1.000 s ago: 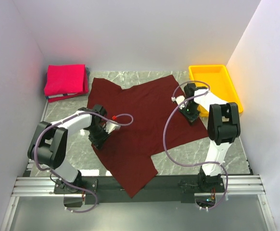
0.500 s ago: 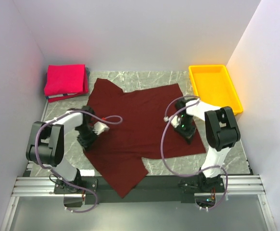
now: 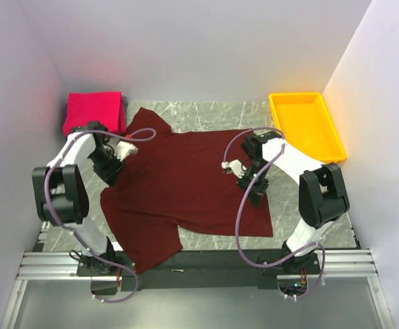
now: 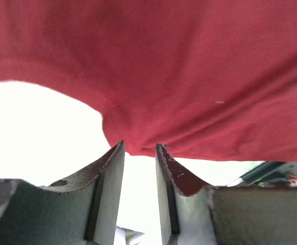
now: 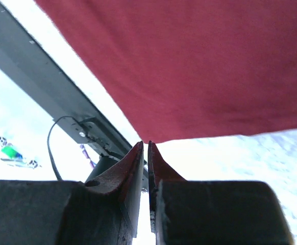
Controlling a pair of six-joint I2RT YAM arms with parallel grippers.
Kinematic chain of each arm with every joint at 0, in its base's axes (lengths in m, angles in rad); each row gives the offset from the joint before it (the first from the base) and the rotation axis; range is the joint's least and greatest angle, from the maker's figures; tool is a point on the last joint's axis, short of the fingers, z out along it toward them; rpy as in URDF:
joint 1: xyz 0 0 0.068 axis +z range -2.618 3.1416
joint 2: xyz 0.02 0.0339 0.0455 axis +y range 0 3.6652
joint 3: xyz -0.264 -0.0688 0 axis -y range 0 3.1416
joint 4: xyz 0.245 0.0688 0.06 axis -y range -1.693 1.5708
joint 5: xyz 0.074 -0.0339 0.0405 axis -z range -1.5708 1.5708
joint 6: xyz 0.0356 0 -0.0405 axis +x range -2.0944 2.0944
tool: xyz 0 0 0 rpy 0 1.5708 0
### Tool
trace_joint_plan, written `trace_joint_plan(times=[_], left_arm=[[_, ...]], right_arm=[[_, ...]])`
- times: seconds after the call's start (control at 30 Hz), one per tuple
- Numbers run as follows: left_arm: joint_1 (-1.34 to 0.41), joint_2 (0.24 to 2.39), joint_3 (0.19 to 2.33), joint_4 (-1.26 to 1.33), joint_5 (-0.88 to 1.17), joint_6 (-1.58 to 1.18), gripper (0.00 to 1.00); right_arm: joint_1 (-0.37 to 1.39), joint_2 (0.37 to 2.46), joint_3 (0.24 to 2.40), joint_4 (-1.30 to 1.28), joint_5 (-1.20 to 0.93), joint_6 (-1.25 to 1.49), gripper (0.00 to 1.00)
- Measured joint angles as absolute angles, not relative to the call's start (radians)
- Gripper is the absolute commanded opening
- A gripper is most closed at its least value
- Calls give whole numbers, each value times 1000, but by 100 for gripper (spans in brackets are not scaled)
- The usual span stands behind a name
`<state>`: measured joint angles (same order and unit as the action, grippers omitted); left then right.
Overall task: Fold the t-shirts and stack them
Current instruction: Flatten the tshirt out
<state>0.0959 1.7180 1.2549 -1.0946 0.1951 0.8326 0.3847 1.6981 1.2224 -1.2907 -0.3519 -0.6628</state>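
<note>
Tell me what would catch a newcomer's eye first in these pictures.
The big dark maroon t-shirt spread across the middle of the table stands out first, with the left gripper partly open at its left edge and the right gripper pinching its right edge. Next come the folded pinkish-red t-shirt in the far left corner and the yellow tray at the far right.

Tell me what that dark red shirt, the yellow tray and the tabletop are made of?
The maroon t-shirt looks like soft matte cloth: it wrinkles and drapes. The yellow tray seems moulded plastic: smooth, uniform colour, rounded rim. The table shows grey veining: marble or a marble-look laminate, I cannot tell which.
</note>
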Motion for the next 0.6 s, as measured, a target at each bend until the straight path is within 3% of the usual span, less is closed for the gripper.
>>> trace_joint_plan(times=[0.13,0.33,0.6], left_arm=[[29,1582,1237,-1140,286,873,30],[-233,1379,1028,-1131,364,870,23],[-519,1344,849,-981,350,764,18]], right_arm=[[363,1705,1216,-1264,-316,-644,14],[337,1832,1209,-1148,-250,-593,13],[200,1977,1289,-1105,-160,-538,13]])
